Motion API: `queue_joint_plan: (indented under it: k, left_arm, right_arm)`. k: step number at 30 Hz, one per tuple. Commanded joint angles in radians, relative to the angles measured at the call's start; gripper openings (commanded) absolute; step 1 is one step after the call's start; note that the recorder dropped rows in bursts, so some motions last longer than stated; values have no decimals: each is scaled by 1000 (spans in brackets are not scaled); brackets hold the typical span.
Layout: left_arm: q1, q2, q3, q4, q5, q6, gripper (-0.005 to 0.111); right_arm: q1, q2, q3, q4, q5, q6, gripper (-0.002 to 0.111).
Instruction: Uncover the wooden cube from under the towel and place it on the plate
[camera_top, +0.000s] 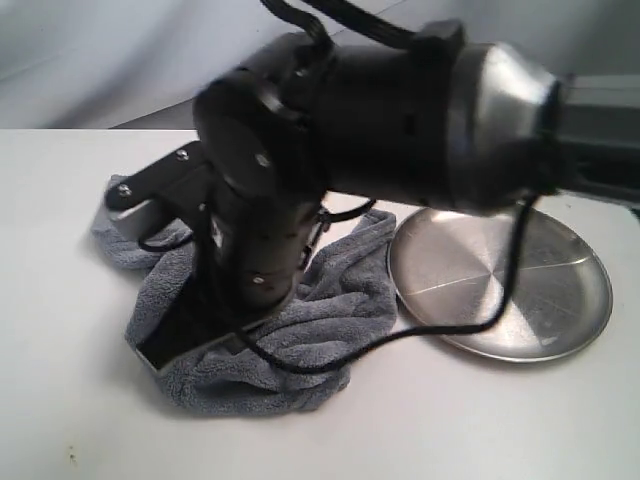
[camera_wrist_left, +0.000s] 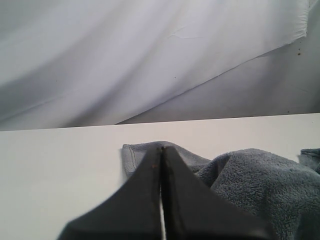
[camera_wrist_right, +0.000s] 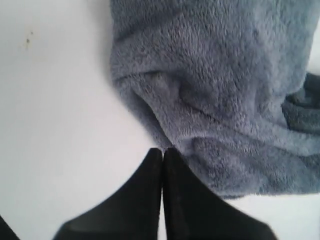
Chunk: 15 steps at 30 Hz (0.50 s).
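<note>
The blue-grey towel (camera_top: 300, 330) lies crumpled on the white table, left of the plate (camera_top: 545, 300), which is bare and shiny. No wooden cube shows in any view. A big black arm (camera_top: 260, 200) reaches in from the right over the towel and hides its middle. In the left wrist view my left gripper (camera_wrist_left: 162, 148) is shut, its tips in front of the towel's hemmed corner (camera_wrist_left: 134, 156); nothing shows between them. My right gripper (camera_wrist_right: 162, 150) is shut too, tips over bare table right at the towel's (camera_wrist_right: 220, 100) edge.
A black cable (camera_top: 400, 335) droops from the arm across the towel and the plate's near rim. A grey cloth backdrop (camera_wrist_left: 125, 60) hangs behind the table. A small dark speck (camera_top: 70, 456) marks the table at the front left.
</note>
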Motion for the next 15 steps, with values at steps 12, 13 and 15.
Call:
queue_joint_plan:
  k: [12, 13, 15]
  left_arm:
    - [-5, -4, 4, -2, 0, -3, 0]
    - [-5, -4, 4, -2, 0, -3, 0]
    - [-5, -4, 4, -2, 0, -3, 0]
  right_arm:
    - [-384, -203, 394, -108, -424, 174, 0]
    - [-425, -201, 394, -106, -475, 189, 0]
    - [-489, -178, 373, -83, -529, 193, 0]
